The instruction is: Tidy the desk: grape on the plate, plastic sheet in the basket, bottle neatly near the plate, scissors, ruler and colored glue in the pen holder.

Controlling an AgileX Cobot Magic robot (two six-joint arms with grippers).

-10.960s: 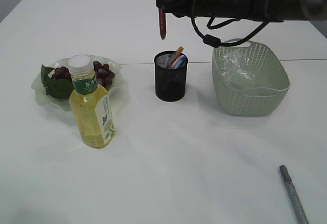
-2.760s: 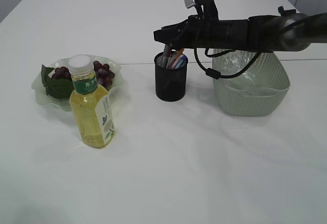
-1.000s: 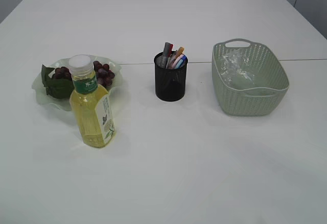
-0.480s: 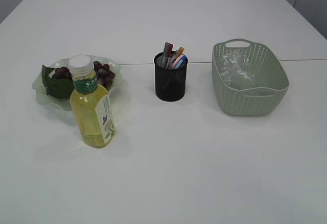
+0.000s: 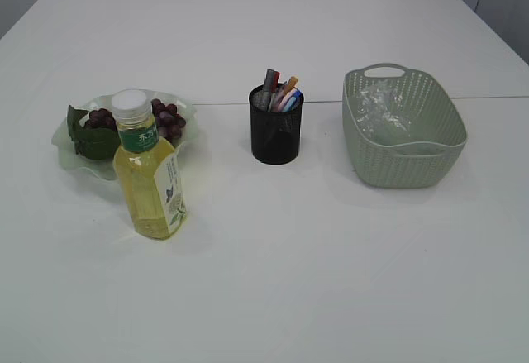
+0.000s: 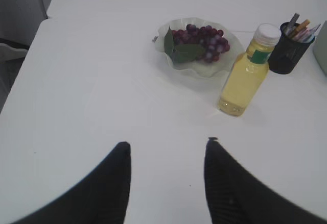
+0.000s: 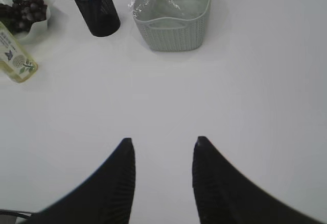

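While both arms are drawn back off the white table [image 5: 331,280], the desk is seen tidied. Toward the left edge, one pale green plate [image 5: 66,152] is counted, with one bunch of dark grapes [image 5: 161,115] and a green leaf [image 5: 91,140] laid on it. Just in front of the plate, touching or nearly touching its rim, one bottle [image 5: 149,173] of yellow liquid is stood upright, white cap on top. At the middle of the table, one black mesh pen holder [image 5: 276,136] is found, several sticks and pens poking out of it; which of them are the scissors, ruler and glue cannot be told. Toward the right edge, one green woven basket [image 5: 405,152] is set, and one crumpled clear plastic sheet [image 5: 380,107] is seen lying inside it.

In the left wrist view, the left gripper [image 6: 166,183] is held above bare table near the left edge, its fingers apart and nothing between them. In the right wrist view, the right gripper [image 7: 162,183] is likewise held over bare surface, fingers apart and empty. Grey wall panels are visible beyond the far edge.
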